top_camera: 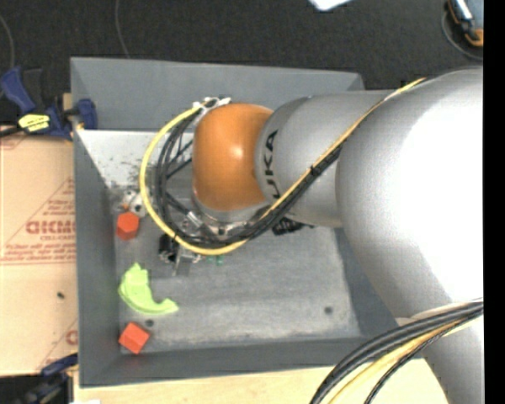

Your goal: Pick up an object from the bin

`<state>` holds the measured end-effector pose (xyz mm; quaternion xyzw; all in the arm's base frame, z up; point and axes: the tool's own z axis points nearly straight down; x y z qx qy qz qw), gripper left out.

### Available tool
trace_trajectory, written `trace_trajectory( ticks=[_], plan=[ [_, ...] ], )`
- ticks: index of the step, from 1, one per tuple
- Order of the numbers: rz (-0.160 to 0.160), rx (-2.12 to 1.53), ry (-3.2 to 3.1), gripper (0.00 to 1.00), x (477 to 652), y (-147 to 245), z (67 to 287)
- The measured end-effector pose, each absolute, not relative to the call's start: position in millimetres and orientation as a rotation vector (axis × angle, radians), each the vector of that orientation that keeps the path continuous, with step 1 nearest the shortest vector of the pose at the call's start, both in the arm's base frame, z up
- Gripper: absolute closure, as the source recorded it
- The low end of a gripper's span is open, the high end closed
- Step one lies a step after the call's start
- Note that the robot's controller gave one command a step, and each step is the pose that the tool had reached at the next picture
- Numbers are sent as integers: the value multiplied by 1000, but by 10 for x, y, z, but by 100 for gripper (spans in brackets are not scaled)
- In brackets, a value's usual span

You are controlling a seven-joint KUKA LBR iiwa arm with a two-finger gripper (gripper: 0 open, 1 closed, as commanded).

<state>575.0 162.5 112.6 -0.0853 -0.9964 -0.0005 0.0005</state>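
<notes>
Where bin (pixel 236 82) walls meet — orange cube (pixel 134 337) | green crescent (pixel 143 291) near

Orange cube (pixel 128 225) by left wall; green crescent (pixel 143 291) lying nearby.

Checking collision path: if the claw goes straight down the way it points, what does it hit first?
Probably bare bin floor. The claw points down at a gap between the upper orange cube and the green curved piece; neither looks directly under it, though depth is unclear.
</notes>
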Motion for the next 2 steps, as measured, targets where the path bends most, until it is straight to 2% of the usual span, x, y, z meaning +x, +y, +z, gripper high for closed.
trace_trajectory(
  ticks=[2],
  plan=[
    [-6, -270, -3137, 100, 5775, 1625, 1408]
  ],
)
